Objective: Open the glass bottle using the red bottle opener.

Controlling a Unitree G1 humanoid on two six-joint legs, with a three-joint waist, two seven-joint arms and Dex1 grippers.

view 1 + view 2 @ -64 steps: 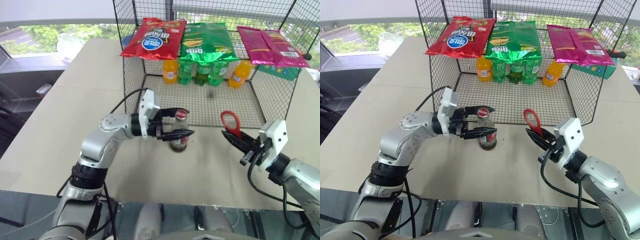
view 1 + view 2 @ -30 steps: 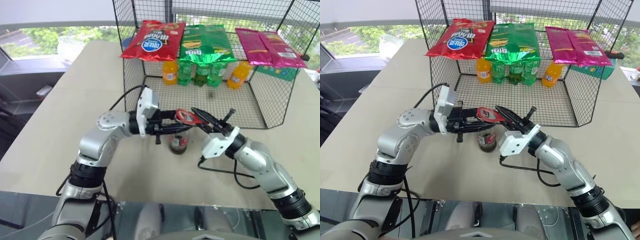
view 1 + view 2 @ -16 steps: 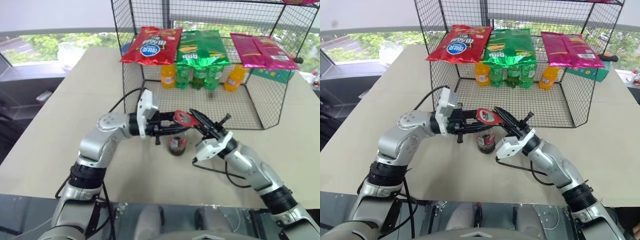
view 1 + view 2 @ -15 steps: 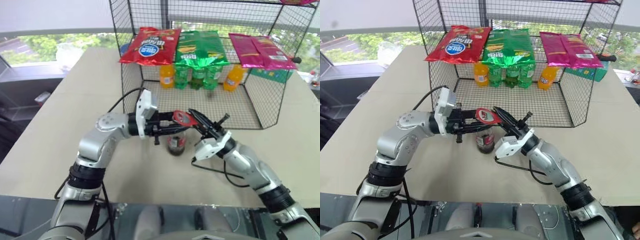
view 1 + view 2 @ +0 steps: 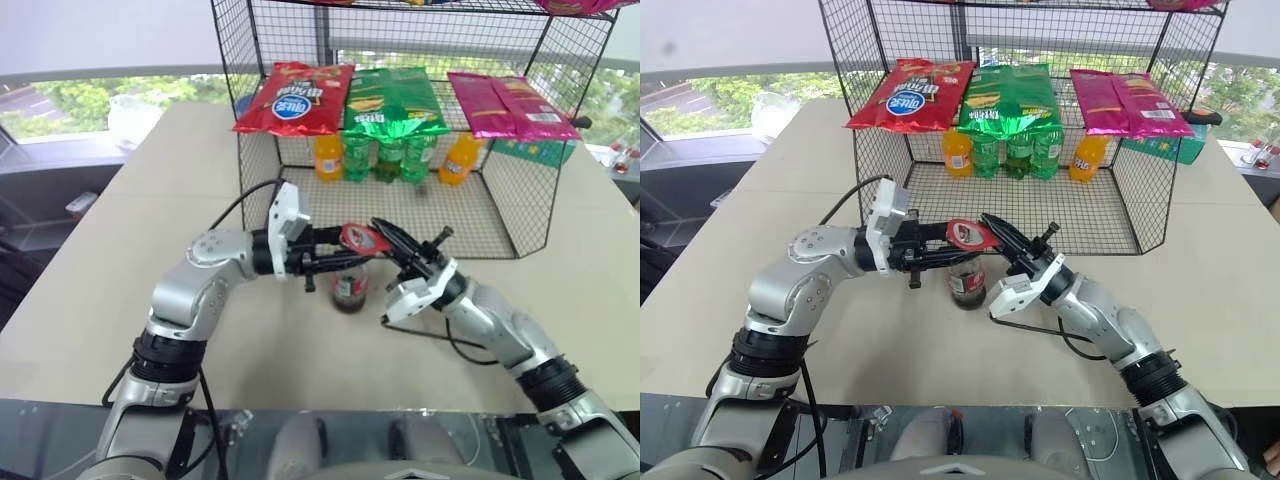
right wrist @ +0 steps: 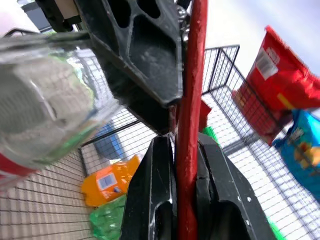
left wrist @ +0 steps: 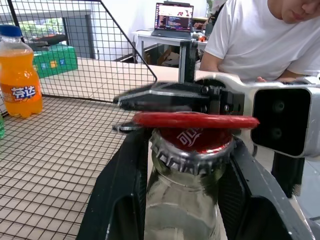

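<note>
Right gripper (image 5: 392, 240) clamps the red bottle opener (image 5: 358, 237) over the cap; left gripper (image 5: 345, 260) braces the glass bottle (image 5: 349, 287) — levering off-centre risks slipping or tipping.

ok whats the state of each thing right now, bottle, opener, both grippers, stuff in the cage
glass bottle: upright on the table, cap still on, neck held
red bottle opener: ring lying flat over the cap
left gripper: shut on the bottle neck
right gripper: shut on the opener handle
orange and green soda bottles: upright in the wire cage, capped
chip bags: sealed, lying on the cage shelf
</note>
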